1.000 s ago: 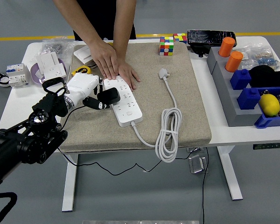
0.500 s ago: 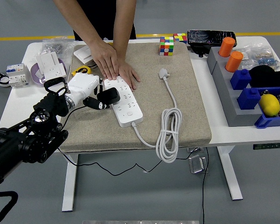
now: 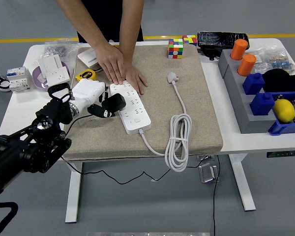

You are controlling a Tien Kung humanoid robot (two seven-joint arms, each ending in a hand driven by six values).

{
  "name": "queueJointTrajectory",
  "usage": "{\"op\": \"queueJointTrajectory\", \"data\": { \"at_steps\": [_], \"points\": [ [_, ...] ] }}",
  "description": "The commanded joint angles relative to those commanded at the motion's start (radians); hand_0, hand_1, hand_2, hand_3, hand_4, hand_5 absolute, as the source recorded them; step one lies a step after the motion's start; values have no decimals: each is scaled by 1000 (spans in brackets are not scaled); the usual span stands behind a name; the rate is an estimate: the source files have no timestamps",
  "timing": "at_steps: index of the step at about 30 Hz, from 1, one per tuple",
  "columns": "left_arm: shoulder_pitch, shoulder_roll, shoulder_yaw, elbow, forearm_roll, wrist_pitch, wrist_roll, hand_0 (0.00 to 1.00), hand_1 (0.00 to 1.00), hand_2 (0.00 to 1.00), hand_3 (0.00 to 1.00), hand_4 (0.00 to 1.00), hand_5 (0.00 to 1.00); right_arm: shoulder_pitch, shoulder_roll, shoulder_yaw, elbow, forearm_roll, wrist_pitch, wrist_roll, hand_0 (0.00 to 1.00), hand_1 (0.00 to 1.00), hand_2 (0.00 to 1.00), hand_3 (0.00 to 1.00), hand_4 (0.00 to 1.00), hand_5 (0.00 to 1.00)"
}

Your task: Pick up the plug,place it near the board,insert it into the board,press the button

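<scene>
The black plug [image 3: 114,103] is held in the fingers of the left hand [image 3: 91,96], at the left edge of the white board [image 3: 130,105], which lies on the beige mat [image 3: 196,123] of the worktop [image 3: 19,110]. A person's hand [image 3: 115,66] presses the board's far end flat. To insert well, the pins should probably be lined up straight over a socket and pushed down firmly, without tilting.

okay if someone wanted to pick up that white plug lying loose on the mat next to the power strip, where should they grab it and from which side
Probably the white plug's head, pinched across its two sides from straight above. It lies flat on the beige mat with open space all round, and its cable trails toward the near edge, so coming from above or the far side avoids the cord.
</scene>
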Motion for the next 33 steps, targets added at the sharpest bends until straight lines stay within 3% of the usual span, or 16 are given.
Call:
{"op": "queueJointTrajectory", "data": {
  "at_steps": [12, 13, 18, 19, 24, 25, 30, 31, 33],
  "points": [
    [-2, 2, 11, 1, 1, -9, -3, 512, 570, 420, 376, 617, 318, -3, 0, -2, -2, 8, 2, 2, 936, 901, 853, 867, 998, 998],
    [-2, 2, 12, 1, 0, -10, -3, 539, 647, 477, 422, 919, 421, -4, 0, -2, -2, 8, 3, 2, 936, 901, 853, 867, 998, 998],
    [-3, 2, 11, 3, -4, -18, -6, 539, 647, 477, 422, 919, 421, -2, -1, -2, -2, 12, 5, 5, 936, 901, 853, 867, 998, 998],
    [-4, 2, 10, 3, -5, -20, -6, 578, 664, 511, 441, 998, 475, -1, 0, -2, -2, 13, 5, 5, 937, 902, 853, 867, 998, 998],
    [-5, 2, 8, 5, -14, -26, -8, 578, 664, 511, 441, 998, 475, -1, -1, -2, -2, 15, 7, 6, 937, 902, 853, 867, 998, 998],
    [-6, 2, 7, 5, -17, -28, -9, 630, 700, 617, 513, 998, 545, -1, -1, -2, -2, 15, 8, 6, 937, 902, 853, 867, 998, 998],
    [-6, 3, 7, 6, -24, -36, -12, 630, 700, 617, 513, 998, 545, -1, 0, -1, -2, 16, 9, 6, 937, 902, 853, 867, 998, 998],
    [-6, 2, 7, 7, -23, -35, -12, 651, 716, 643, 562, 998, 550, -1, 0, -1, -3, 16, 9, 6, 937, 902, 853, 867, 998, 998],
    [-7, 2, 7, 7, -21, -32, -11, 651, 716, 643, 562, 998, 550, -1, 0, -1, -3, 16, 9, 6, 937, 902, 853, 867, 998, 998]
  ]
}}
